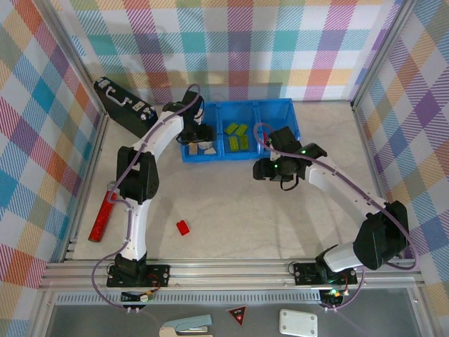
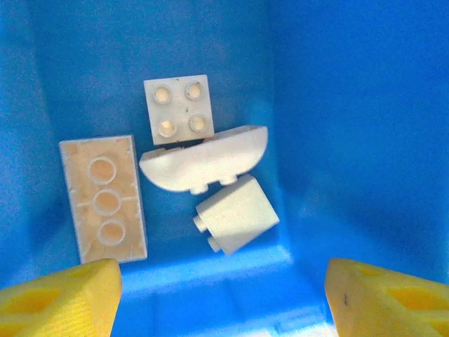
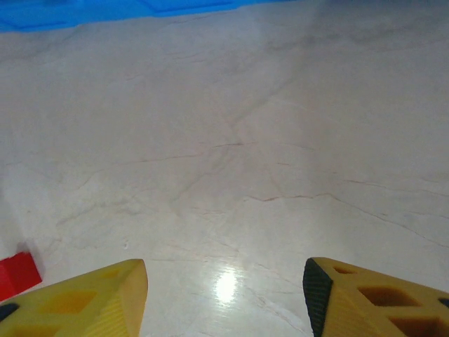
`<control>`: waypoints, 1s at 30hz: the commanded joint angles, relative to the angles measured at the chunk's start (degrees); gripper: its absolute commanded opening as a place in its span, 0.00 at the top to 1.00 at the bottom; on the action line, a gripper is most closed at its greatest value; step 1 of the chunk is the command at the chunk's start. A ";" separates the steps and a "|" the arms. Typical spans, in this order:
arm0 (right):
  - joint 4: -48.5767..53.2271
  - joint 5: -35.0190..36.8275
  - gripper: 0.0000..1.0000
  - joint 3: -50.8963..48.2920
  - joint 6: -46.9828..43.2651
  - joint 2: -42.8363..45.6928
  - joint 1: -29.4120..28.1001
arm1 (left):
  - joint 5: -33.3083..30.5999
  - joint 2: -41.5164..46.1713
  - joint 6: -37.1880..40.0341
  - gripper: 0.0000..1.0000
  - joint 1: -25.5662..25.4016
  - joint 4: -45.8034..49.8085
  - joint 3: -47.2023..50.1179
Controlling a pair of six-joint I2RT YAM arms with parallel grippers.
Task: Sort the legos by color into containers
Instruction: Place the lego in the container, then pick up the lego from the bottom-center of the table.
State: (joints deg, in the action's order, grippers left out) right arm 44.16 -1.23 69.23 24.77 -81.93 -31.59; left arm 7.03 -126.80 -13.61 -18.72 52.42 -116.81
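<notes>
**Pale tabletop, one red brick loose**

Pale tabletop [image 1: 280, 232] gives open room around the red brick [image 1: 183, 227], which lies between the arms. The right gripper [image 3: 224, 274], jaws apart and empty, has the brick down to its left and is perhaps the nearer. The left gripper [image 2: 221, 281], wide and empty, hangs over cream bricks [image 2: 203, 165] in the blue bin [image 1: 231, 159].

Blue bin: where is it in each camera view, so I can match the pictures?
Top external: the blue bin lies at the far centre of the table, three compartments side by side.
Left wrist: its blue floor and walls surround four cream bricks, beyond the open left tool.
Right wrist: a blue strip along the top edge, past the table.
Shared landmark: the cream bricks in the left compartment, in top external and left wrist.
</notes>
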 commanded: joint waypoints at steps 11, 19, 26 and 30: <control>-17.55 -14.87 0.37 -4.39 -26.32 -5.70 -10.35 | 4.44 16.47 0.84 0.24 6.86 2.04 11.14; -32.13 -25.68 0.33 -11.25 -45.58 -7.60 -13.31 | 3.68 22.53 4.31 0.23 11.01 2.54 17.49; -29.06 -31.43 0.30 -8.45 -65.49 -14.43 -18.18 | 3.07 24.80 7.40 0.23 13.51 0.47 23.96; -25.73 -30.89 0.29 -2.96 -70.37 -19.64 -20.43 | 2.19 26.15 8.91 0.23 14.31 -2.21 27.31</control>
State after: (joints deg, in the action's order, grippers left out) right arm 16.86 -28.84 62.19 -36.45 -99.26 -50.81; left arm 9.80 -103.07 -7.25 -5.08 52.18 -91.15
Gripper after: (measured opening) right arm 0.705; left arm 0.767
